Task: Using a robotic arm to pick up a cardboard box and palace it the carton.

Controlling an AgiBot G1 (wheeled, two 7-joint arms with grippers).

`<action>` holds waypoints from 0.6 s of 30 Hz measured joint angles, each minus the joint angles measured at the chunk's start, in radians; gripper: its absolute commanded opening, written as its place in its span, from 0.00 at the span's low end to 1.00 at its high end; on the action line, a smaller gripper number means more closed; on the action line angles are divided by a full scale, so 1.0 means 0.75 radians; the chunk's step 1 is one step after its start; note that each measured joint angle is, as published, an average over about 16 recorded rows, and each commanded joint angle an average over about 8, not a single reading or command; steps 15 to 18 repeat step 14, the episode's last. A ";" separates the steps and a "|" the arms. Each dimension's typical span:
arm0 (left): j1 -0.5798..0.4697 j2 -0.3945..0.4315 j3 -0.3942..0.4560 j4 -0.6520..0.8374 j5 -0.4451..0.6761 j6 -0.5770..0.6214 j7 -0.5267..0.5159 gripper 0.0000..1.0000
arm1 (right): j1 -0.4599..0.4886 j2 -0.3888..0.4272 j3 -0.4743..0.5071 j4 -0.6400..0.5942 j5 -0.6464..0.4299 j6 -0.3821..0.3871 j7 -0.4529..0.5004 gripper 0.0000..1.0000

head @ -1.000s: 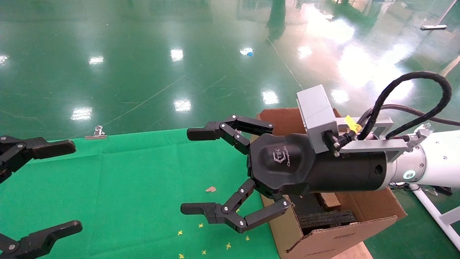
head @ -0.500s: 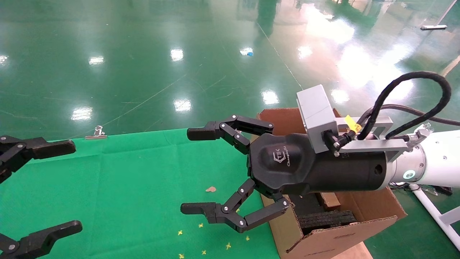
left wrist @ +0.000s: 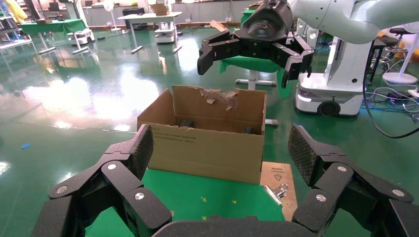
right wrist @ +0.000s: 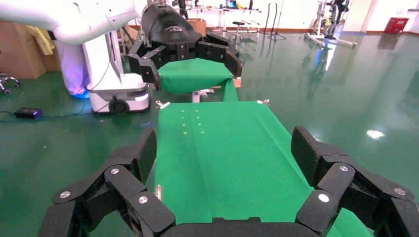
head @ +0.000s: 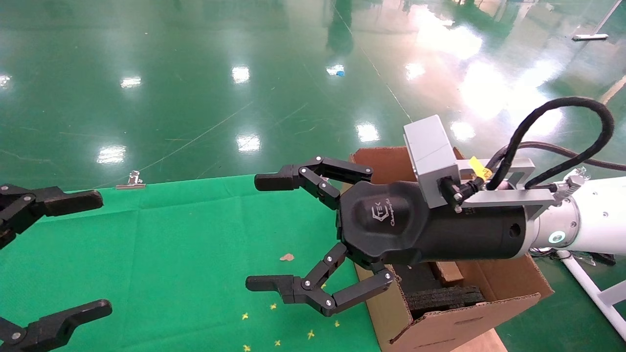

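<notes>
The slim cardboard box is out of view in every picture. The robotic arm, my right one, reaches from the right over the green table; its gripper (head: 261, 232) is open and empty, held above the cloth just left of the carton (head: 464, 322). The carton stands open at the table's right end, with black foam (head: 445, 296) inside and a torn far flap (left wrist: 220, 95). My left gripper (head: 98, 253) is open and empty above the table's left end, facing the carton (left wrist: 207, 148) and the right gripper (left wrist: 254, 49). The right wrist view shows its own open gripper (right wrist: 225, 153) over bare cloth.
Green cloth (head: 171, 244) covers the table, with small yellow marks (head: 274, 307) and a brown scrap (head: 287, 257). A metal binder clip (head: 131, 181) holds the far edge; another (left wrist: 277, 191) sits beside the carton on a cardboard sheet (left wrist: 276, 170). Glossy green floor lies beyond.
</notes>
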 measured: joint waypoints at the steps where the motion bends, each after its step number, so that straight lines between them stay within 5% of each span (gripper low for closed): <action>1: 0.000 0.000 0.000 0.000 0.000 0.000 0.000 1.00 | 0.000 0.000 0.000 0.000 0.000 0.000 0.000 1.00; 18: 0.000 0.000 0.000 0.000 0.000 0.000 0.000 1.00 | 0.000 0.000 0.000 0.000 0.000 0.000 0.000 1.00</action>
